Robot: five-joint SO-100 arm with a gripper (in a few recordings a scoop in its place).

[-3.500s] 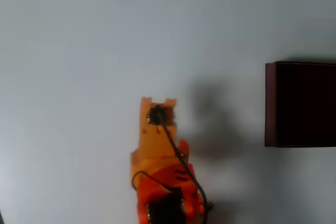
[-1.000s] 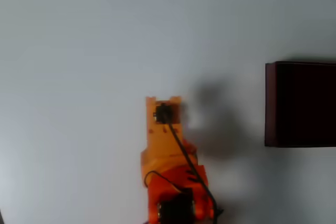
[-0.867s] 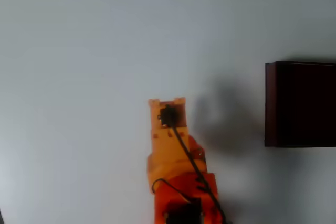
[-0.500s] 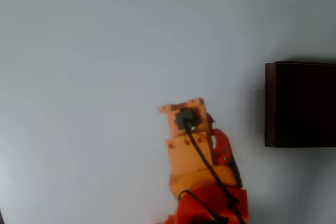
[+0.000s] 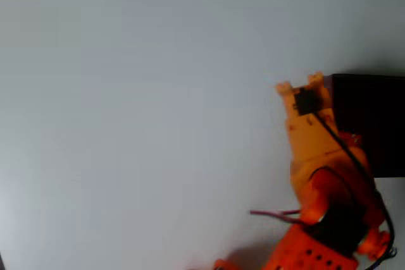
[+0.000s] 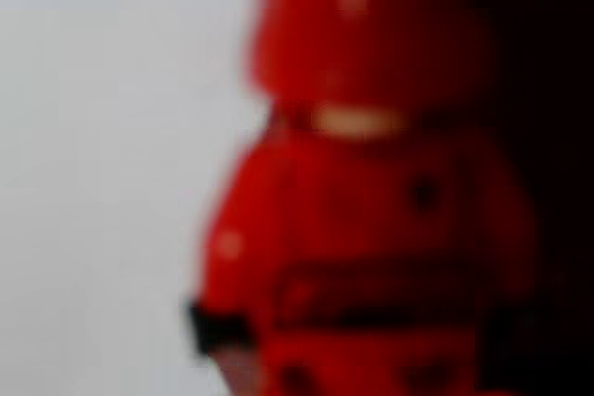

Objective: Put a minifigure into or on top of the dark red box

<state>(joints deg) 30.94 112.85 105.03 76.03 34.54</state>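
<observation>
Arm positioned at the box's left wall

In the overhead view, the orange arm [image 5: 313, 137] is seen overlapping the box [image 5: 373, 118]. The figure [image 6: 362, 229] is shown blurred against the wrist camera, evidently clamped in the gripper; the fingers cannot be made out.

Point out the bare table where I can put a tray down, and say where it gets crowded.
The white table is bare across the picture's left and middle in the overhead view, from the top edge down to the bottom, right up to the orange arm. The right side is crowded: the arm reaches up to the dark red box at the right edge, overlapping its left wall.
</observation>
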